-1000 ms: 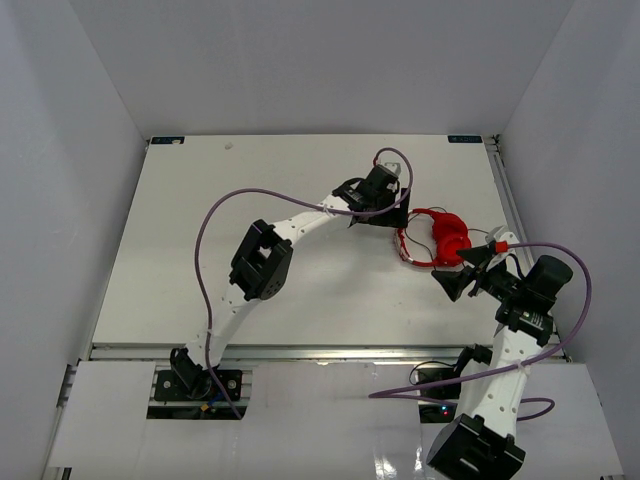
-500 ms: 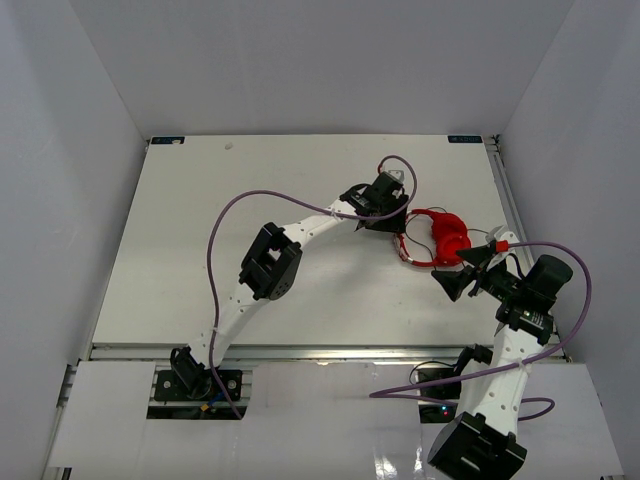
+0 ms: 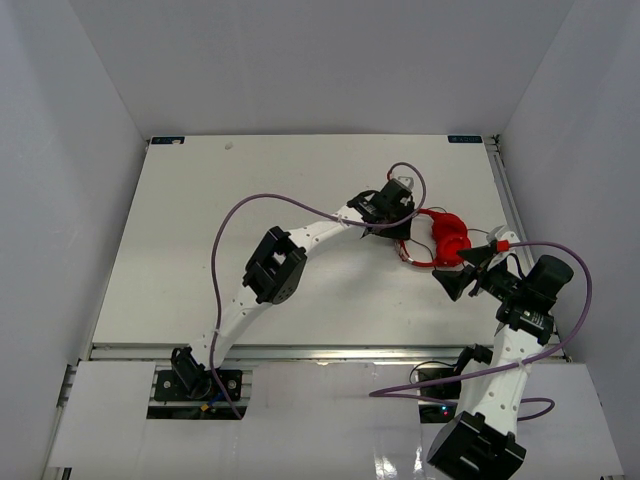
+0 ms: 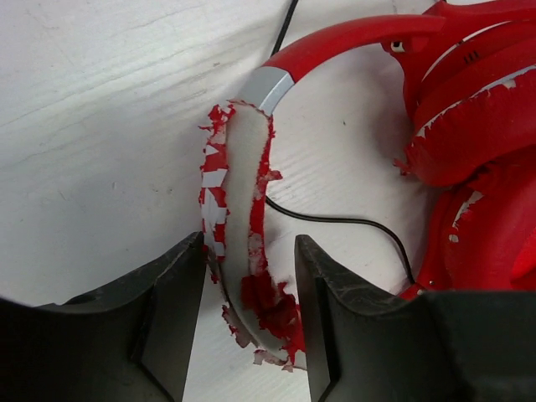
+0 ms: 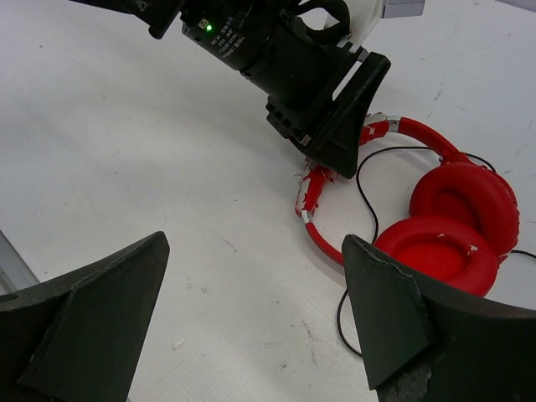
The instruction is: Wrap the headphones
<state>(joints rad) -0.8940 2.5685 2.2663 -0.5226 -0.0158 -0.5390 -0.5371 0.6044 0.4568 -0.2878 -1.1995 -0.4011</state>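
Between the narrow-set left hand (image 4: 249, 244) fingers (image 4: 178, 289) lies the headphones (image 4: 473, 126) headband (image 4: 243, 188), grip unclear.

The headphones (image 3: 440, 240) lie on the desk (image 3: 200, 220), in its right half, about midway between the near and far edges. Their headband (image 4: 243, 209) curves out to the left. The two earcups (image 5: 465, 201) sit close together at the right end, one nearer than the other. The thin cable (image 4: 335, 222) lies on the desk inside the band's curve, between the band and the earcups. The left claw (image 3: 397, 229) stands over the left part of the band, with one finger on each side of it. The right claw (image 3: 465, 272) is to the near right of the earcups, apart from them, with nothing between its fingers.
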